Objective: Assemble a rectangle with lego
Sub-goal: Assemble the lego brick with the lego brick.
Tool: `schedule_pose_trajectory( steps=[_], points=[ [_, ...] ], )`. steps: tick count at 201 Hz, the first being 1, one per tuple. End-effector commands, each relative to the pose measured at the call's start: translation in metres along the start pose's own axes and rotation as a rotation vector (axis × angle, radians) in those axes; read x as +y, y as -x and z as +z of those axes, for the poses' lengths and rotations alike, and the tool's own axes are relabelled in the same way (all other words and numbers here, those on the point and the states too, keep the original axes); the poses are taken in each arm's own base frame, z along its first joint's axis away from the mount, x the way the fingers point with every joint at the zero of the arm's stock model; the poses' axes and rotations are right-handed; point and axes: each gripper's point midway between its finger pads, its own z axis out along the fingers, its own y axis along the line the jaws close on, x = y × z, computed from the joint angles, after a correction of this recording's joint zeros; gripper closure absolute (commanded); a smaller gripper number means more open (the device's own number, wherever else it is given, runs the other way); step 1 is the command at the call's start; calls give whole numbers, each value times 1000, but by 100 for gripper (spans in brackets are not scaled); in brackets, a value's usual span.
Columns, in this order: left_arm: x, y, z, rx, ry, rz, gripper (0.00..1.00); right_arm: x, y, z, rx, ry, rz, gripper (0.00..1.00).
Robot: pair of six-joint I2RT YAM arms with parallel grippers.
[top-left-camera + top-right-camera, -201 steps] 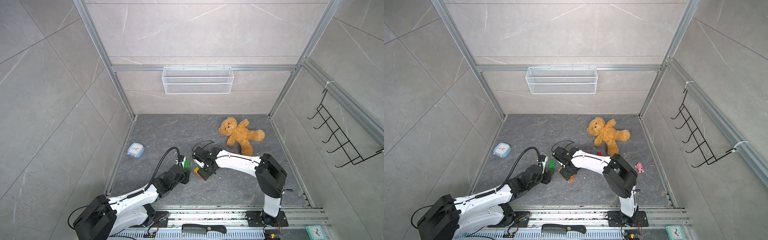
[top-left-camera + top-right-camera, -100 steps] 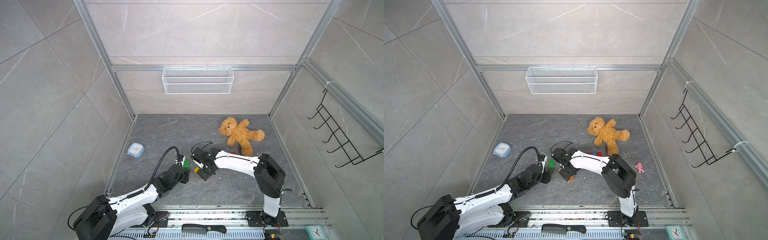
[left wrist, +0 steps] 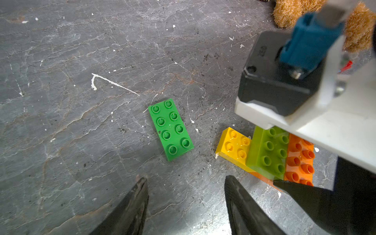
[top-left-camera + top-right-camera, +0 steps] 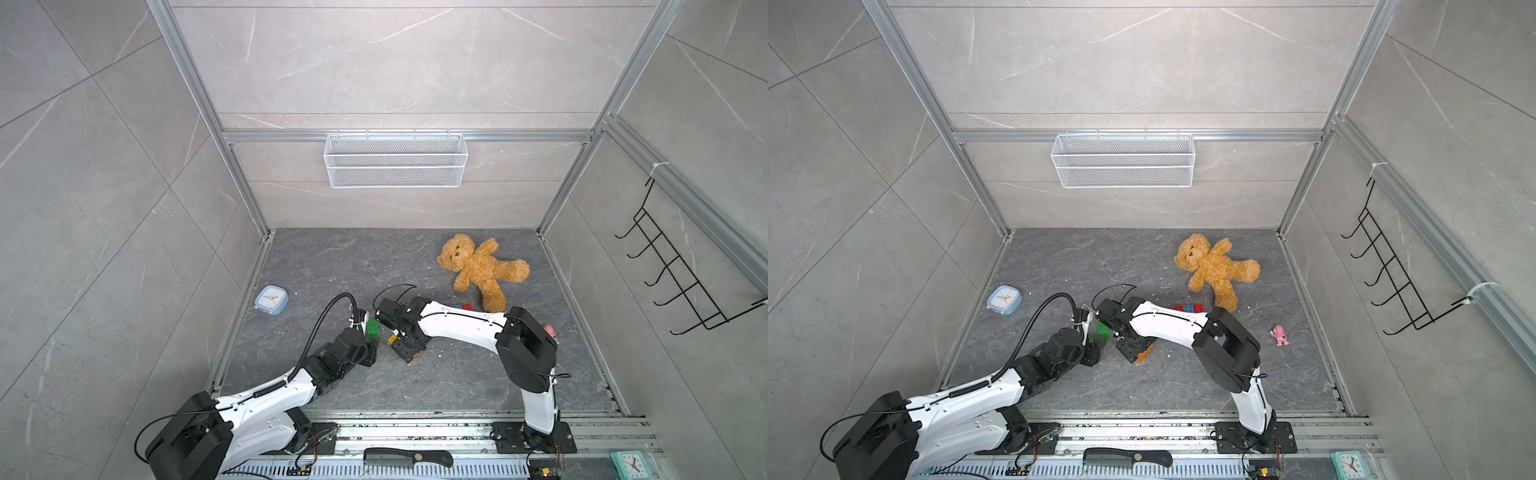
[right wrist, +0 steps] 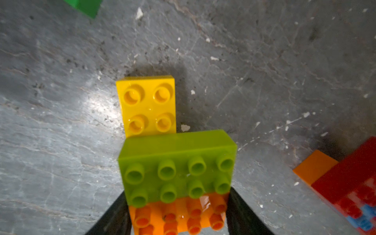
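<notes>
Near the yellow, lime and orange bricks, a flat green brick [image 3: 170, 129], its long axis pointing away from the left gripper [image 3: 185, 178], is being hovered over by parted, empty jaws. An orange brick [image 5: 177, 217] is being clamped by the right gripper [image 5: 177, 193].

A dark grey, stone-patterned desk [image 4: 332, 257], flecked with white chips, carries a scatter of toys. A brown bear [image 4: 478, 266] sprawls at far right, and a blue clock [image 4: 271, 298] sits by the left edge. Near the centre a green brick [image 3: 170, 129] lies flat, studs up. Just right of it, not touching, is a cluster [image 3: 268, 150] of yellow, lime and orange bricks. Red and blue bricks [image 4: 1188, 308] lie beside the bear's foot, and a pink figurine [image 4: 1280, 335] lies near the right edge.
</notes>
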Motion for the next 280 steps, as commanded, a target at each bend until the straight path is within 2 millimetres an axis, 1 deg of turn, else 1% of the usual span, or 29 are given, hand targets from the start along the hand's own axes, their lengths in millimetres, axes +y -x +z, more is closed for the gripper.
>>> schedule_pose_trajectory(
  steps=[1, 20, 45, 69, 90, 101, 118, 142, 152, 164, 180, 195, 207, 237, 251, 265, 280],
  points=[
    [0, 14, -2, -59, -10, 11, 38, -12, -42, 74, 201, -97, 27, 100],
    [0, 20, -1, -67, -18, 8, 38, -7, -35, 64, 165, -63, 52, 100],
    [-4, 25, 0, -77, -30, 10, 38, -6, -33, 55, 142, -51, 71, 100],
    [-3, 25, 1, -83, -27, -3, 38, -7, -35, 65, 153, -70, 89, 100],
    [-1, 24, 2, -80, -18, -13, 38, -10, -44, 76, 186, -102, 95, 100],
    [0, 24, 1, -76, -11, -15, 38, -13, -47, 77, 197, -120, 93, 100],
    [0, 25, 0, -79, -11, -16, 38, -12, -45, 68, 179, -106, 96, 100],
    [1, 26, -2, -86, -9, -13, 38, 4, -33, 50, 124, -1, 117, 100],
    [1, 27, -1, -84, -5, -10, 38, 6, -29, 47, 110, 15, 134, 100],
    [0, 27, -1, -83, -7, -10, 38, 4, -30, 52, 128, -8, 142, 100],
    [1, 27, -1, -80, -4, -12, 38, -5, -40, 73, 199, -90, 126, 100],
    [1, 27, -2, -77, -3, -11, 38, -8, -46, 81, 224, -115, 119, 100],
    [2, 28, -4, -80, -1, -8, 38, -5, -42, 75, 201, -90, 122, 100],
    [2, 30, -7, -85, 2, 3, 38, 4, -32, 46, 139, -5, 136, 100],
    [3, 30, -6, -83, 1, 0, 38, 9, -29, 38, 121, 33, 143, 100],
    [3, 28, -4, -79, 6, -10, 38, 13, -32, 41, 134, 52, 141, 100],
    [7, 26, -2, -73, 25, -25, 36, 11, -36, 46, 158, 33, 135, 100]
  ],
)
